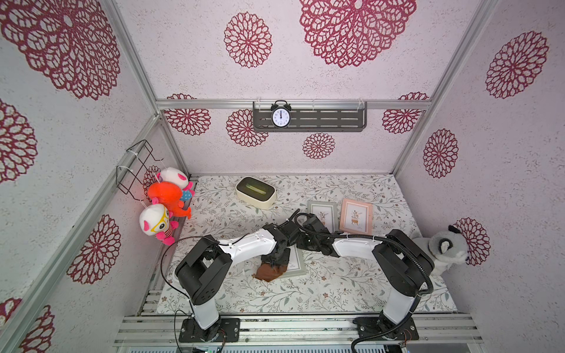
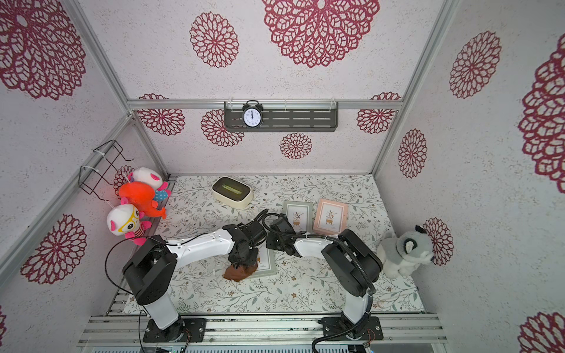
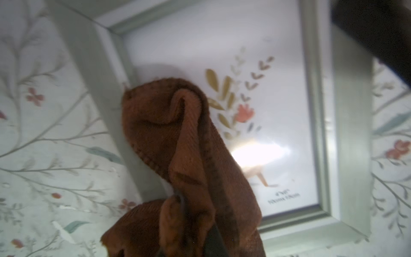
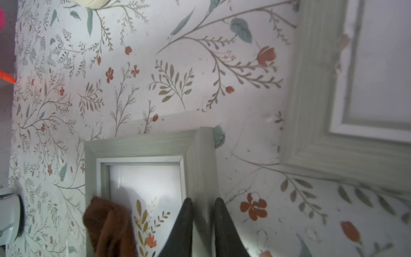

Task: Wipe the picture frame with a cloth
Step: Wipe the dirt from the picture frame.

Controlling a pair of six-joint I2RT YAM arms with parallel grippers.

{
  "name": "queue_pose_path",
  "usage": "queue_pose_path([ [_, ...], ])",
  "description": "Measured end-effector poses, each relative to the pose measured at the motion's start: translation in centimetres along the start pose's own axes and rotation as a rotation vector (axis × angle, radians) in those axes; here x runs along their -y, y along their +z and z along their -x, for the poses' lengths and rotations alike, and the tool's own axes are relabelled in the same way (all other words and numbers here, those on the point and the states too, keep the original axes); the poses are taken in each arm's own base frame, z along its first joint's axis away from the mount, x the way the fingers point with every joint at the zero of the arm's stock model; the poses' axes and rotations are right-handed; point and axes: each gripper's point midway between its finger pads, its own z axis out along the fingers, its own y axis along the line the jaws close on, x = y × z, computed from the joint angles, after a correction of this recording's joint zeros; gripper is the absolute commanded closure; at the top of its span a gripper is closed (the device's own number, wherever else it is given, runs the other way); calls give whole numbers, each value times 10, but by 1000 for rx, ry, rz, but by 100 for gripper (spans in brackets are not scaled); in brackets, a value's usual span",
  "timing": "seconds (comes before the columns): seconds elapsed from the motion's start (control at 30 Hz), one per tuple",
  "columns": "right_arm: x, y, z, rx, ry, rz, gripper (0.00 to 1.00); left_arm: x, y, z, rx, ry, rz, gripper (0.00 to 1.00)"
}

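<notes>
Pinching the soft rust-brown fabric cloth (image 3: 169,133), our left claw (image 1: 276,259) rested it on one long rail of the grey-green picture frame (image 3: 347,111); the glass (image 3: 200,44) lay toward our right claw (image 4: 202,213), clamped on the opposite rail.

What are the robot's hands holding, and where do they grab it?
The left gripper pinches the cloth by a bunched-up fold. The right gripper clamps the picture frame by one side rail.
</notes>
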Motion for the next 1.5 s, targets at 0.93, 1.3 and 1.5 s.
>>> queue_pose_path([
  [0.93, -14, 1, -16, -51, -8, 59, 80, -7, 1, -22, 50, 17, -29, 100],
  [1.3, -23, -2, -30, -92, -41, 83, 59, -21, -3, -14, 144, -10, -49, 100],
  [1.5, -31, -1, -35, -114, -52, 93, 59, -22, 3, -11, 166, -8, -73, 100],
])
